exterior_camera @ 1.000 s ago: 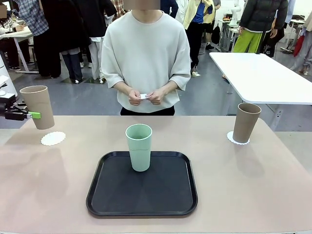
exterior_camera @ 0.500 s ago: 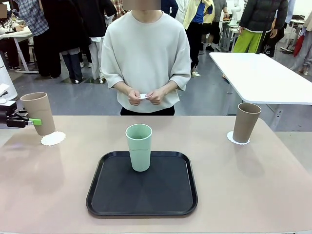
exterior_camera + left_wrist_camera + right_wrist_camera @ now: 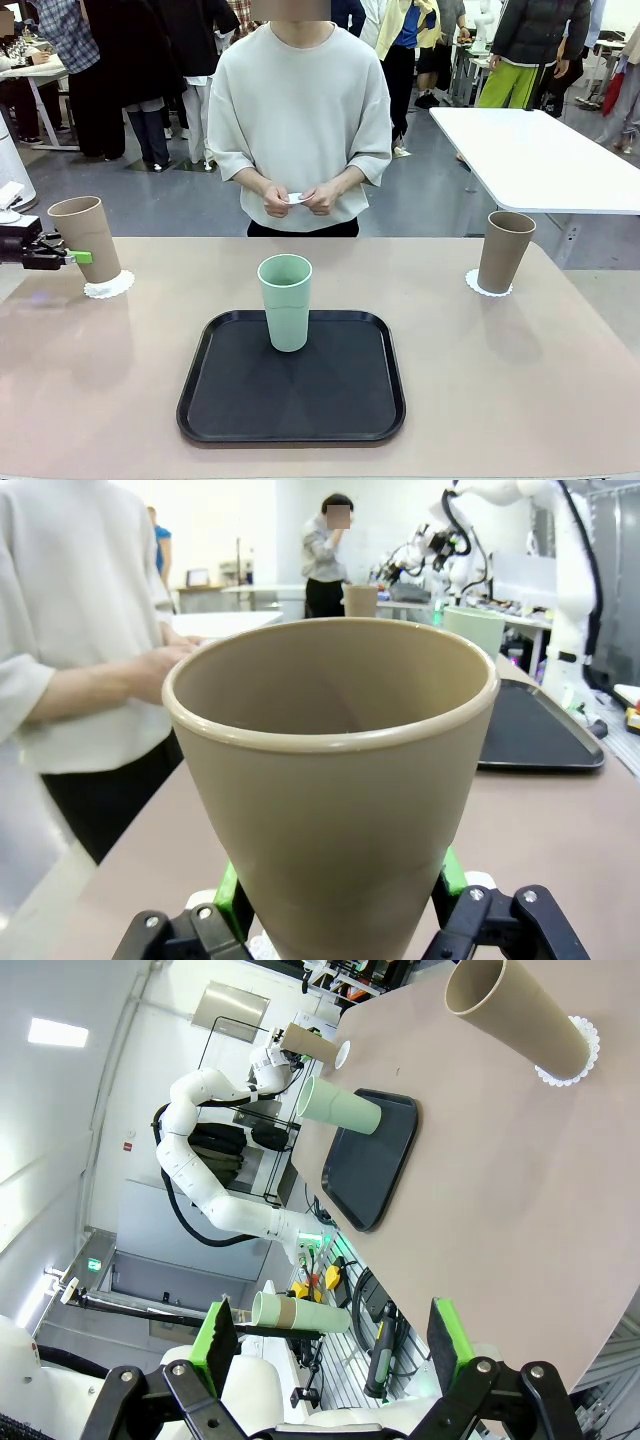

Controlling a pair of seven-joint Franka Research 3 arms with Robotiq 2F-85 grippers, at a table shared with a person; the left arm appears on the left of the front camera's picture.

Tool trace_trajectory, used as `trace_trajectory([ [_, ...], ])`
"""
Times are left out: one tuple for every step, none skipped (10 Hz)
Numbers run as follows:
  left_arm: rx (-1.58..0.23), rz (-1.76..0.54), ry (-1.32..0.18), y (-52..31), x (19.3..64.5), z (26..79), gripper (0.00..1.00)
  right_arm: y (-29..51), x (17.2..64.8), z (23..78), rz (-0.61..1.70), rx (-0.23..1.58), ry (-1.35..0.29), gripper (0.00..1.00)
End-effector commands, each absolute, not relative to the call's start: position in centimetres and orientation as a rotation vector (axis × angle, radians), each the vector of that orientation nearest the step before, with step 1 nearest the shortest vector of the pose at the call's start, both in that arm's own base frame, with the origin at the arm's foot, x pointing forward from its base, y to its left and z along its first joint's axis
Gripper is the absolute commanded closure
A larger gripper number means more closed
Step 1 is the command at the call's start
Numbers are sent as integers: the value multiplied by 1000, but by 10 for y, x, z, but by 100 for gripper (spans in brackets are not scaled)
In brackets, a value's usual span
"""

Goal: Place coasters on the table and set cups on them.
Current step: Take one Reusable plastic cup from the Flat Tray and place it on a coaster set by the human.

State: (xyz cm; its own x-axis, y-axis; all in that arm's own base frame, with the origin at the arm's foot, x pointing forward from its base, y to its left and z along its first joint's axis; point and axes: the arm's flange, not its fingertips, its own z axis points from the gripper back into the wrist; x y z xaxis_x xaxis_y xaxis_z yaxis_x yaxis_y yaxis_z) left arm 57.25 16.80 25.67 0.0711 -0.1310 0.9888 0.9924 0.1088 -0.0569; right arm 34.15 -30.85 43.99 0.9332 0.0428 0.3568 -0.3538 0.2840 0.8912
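Note:
My left gripper [image 3: 84, 256] is shut on a tan cup [image 3: 88, 240] at the table's far left. The cup leans slightly, and its base meets a white lacy coaster [image 3: 108, 287]. In the left wrist view the cup [image 3: 335, 780] sits between my green pads [image 3: 228, 905]. A second tan cup [image 3: 505, 250] stands on a coaster [image 3: 487, 288] at the far right. A mint green cup [image 3: 286, 302] stands on the black tray [image 3: 240, 400]. The person holds a white coaster [image 3: 295, 198] in both hands. My right gripper [image 3: 330, 1345] is open and holds nothing, well off from the right tan cup [image 3: 515, 1015].
The black tray lies mid-table near the front edge. The person stands at the far side of the beige-pink table [image 3: 500, 380]. A white rectangular table [image 3: 540, 160] stands behind on the right. Bare tabletop lies on both sides of the tray.
My left gripper has brought the tan cup down and slightly right, from above the left coaster onto it. The person, the mint cup and the right cup have not moved.

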Motion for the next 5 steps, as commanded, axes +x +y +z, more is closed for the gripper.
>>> trace_trajectory([
  [-1053, -1168, -1148, 170, 579, 251, 16, -307, 340, 440, 267, 1261, -298, 0],
  [-1048, -1172, -1145, 169, 582, 246, 16, -307, 340, 440, 267, 1261, -298, 0],
  [-1043, -1171, -1147, 169, 584, 243, 16, -307, 340, 440, 267, 1261, -298, 0],
  [-1036, -1169, -1142, 170, 584, 240, 16, -307, 340, 440, 267, 1261, -298, 0],
  [-1032, -1167, -1138, 171, 586, 237, 16, -307, 340, 440, 267, 1261, -298, 0],
])
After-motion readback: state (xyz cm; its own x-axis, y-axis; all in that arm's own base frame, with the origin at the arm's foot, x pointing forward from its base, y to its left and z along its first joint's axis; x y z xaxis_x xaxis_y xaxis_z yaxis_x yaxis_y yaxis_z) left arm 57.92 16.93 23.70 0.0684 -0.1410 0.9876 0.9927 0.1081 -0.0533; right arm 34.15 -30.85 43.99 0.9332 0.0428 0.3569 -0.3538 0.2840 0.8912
